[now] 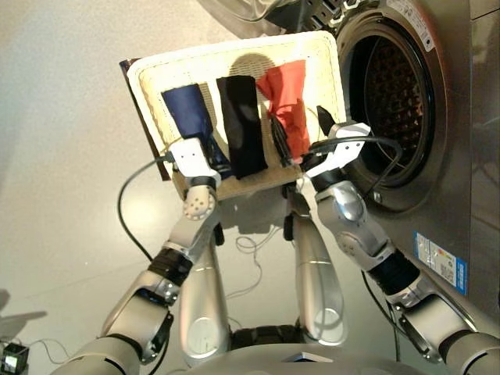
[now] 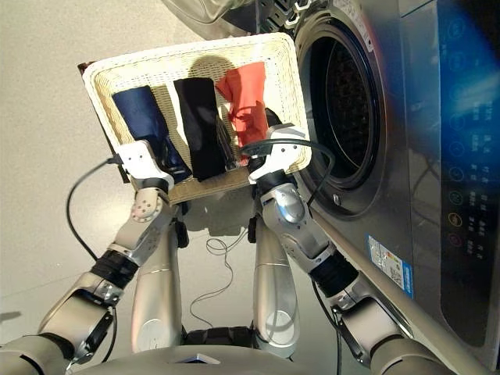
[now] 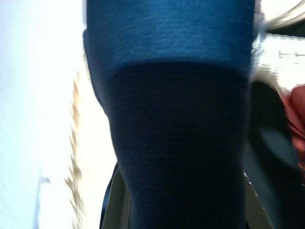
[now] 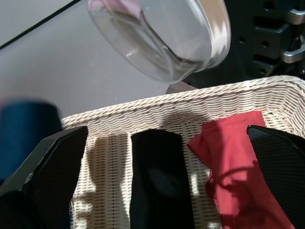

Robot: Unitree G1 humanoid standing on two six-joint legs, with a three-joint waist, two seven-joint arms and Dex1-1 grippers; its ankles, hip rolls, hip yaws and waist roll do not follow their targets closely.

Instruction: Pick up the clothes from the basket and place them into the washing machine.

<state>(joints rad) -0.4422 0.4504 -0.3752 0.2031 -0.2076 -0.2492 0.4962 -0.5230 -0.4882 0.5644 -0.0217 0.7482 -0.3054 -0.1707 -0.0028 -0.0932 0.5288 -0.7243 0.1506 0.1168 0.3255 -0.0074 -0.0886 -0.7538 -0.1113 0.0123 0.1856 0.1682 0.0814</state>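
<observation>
The cream wicker basket (image 1: 320, 62) lies in front of the washing machine (image 1: 461, 156), whose drum (image 1: 394, 90) stands open at the right. In the basket, side by side, lie a navy cloth (image 1: 186, 109), a black cloth (image 1: 241, 117) and a coral red cloth (image 1: 285, 94). My right gripper (image 4: 167, 131) is open over the basket's near edge, and its black fingers (image 4: 52, 162) straddle the black and red cloths without touching them. My left gripper (image 1: 194, 156) sits at the near end of the navy cloth (image 3: 176, 119), which fills the left wrist view.
The machine's glass door (image 4: 162, 38) hangs open beyond the basket's far rim. A dark board (image 1: 137, 101) shows under the basket's left side. Loose cables (image 1: 129, 203) trail over the floor by my left arm. A small device (image 1: 14, 358) sits at the lower left.
</observation>
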